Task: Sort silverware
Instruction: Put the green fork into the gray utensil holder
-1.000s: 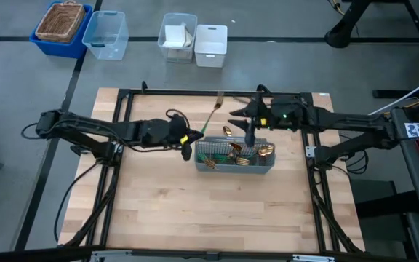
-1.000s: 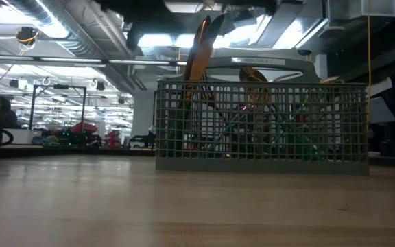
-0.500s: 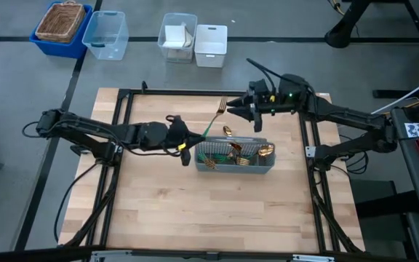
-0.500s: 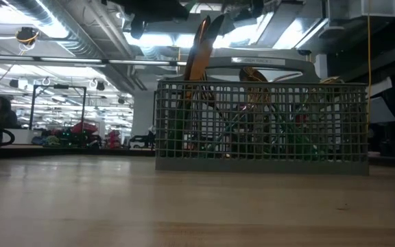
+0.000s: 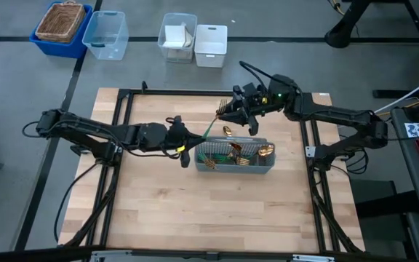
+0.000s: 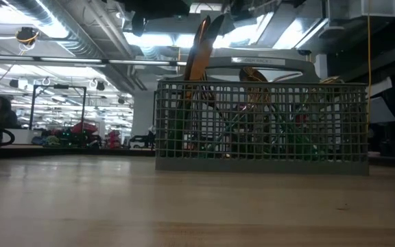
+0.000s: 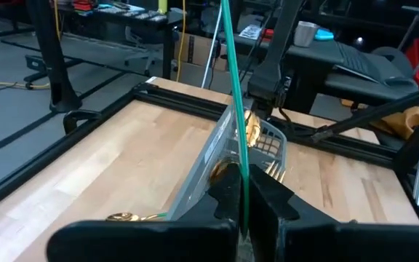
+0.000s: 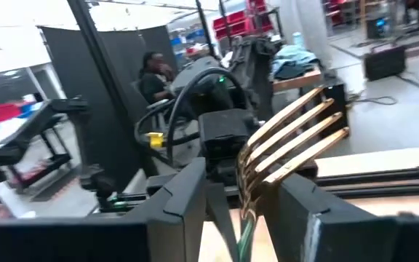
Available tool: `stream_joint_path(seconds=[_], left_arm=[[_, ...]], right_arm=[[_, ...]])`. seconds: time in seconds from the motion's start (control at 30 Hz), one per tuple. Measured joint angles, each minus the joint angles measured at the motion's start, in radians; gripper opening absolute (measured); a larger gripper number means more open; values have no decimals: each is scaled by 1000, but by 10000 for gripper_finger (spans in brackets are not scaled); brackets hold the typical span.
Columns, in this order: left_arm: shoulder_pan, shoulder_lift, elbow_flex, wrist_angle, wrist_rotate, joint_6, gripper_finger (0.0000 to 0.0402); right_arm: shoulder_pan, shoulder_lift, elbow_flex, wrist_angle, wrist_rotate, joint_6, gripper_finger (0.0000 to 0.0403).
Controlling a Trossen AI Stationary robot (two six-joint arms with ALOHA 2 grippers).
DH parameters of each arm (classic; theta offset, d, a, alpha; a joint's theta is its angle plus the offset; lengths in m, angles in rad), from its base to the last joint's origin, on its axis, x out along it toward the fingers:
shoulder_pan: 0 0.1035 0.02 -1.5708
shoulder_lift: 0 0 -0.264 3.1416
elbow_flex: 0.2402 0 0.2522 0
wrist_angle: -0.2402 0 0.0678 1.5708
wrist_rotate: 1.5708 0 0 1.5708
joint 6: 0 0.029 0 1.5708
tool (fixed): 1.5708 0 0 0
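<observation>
Grey mesh caddy [image 6: 262,127] on wood table [image 6: 115,206], gold silverware [image 6: 199,48] sticking up.

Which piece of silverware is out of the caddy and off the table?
The teal-handled fork: left gripper clamps its handle, tines between the right gripper fingers.

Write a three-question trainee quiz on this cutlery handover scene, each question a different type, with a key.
1. True or false: the left end effector is shut on the fork's green handle.
2. Multiple choice: the right end effector is (A) parked at the table's near edge, (B) open with its fingers on either side of the fork's tines, (C) reaching down into the grey caddy.
3. Fill in: in the high view, a gold spoon sticks out of the caddy past its ____ wall.

Key: 1 true; 2 B; 3 far.
</observation>
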Motion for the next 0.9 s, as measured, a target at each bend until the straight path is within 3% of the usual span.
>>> stream_joint_path(seconds=[0.3, 0.67, 0.9], left_arm=[[2, 0, 0, -8, 2, 29, 9], [3, 0, 0, -13, -5, -8, 76], [4, -26, 0, -52, -4, -54, 122]], right_arm=[[1, 4, 0, 10, -23, 9, 12], [2, 4, 0, -63, -13, 7, 10], [2, 4, 0, -114, -61, 8, 8]])
